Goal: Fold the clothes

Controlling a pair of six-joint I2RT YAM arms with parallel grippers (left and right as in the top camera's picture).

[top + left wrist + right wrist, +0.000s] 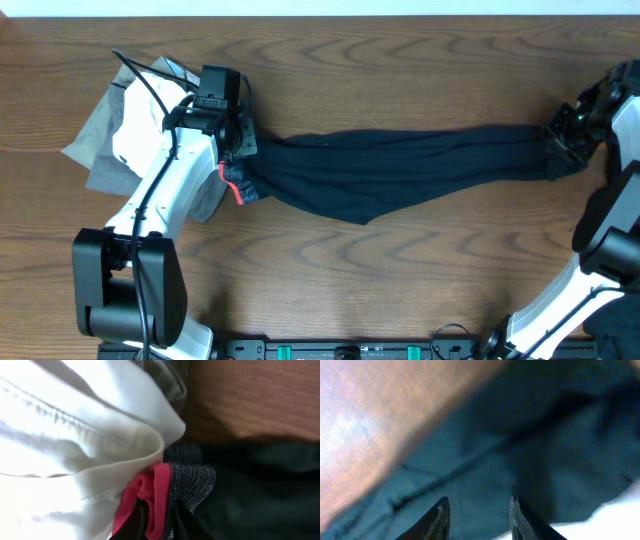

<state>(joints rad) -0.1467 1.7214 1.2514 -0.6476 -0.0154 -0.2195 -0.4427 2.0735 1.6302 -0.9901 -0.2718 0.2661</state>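
The leggings (400, 165), long and black, lie stretched along the table (400, 290) in the overhead view. The left gripper (238, 148) sits right on the waistband (240, 175). The right gripper (562, 140) is at the end farthest from the waistband, over the ankle hems. A heap of white and grey garments (115, 140) lies just beside the waistband, on the side away from the legs. From here neither gripper's opening can be read.

The left wrist view adds what the overhead hides. The grey waistband and its coral-red edge (152, 492) are bunched and touch a white garment (75, 435) that overlaps them. The fingers are not clearly visible, so I cannot tell whether this gripper is clamped on the waistband.

The right wrist view settles the other side. The fingertips (439, 517) stand apart, with dark cloth beyond them and nothing pinched between.

The step in hand looks like folding lengthwise, ankle end to waistband. To do it well, the right gripper should probably close on both hems together. It should then lift only enough to clear the cloth and carry them straight toward the waistband. The left should keep the waistband pinned, and the white garment should be kept out of the fold.
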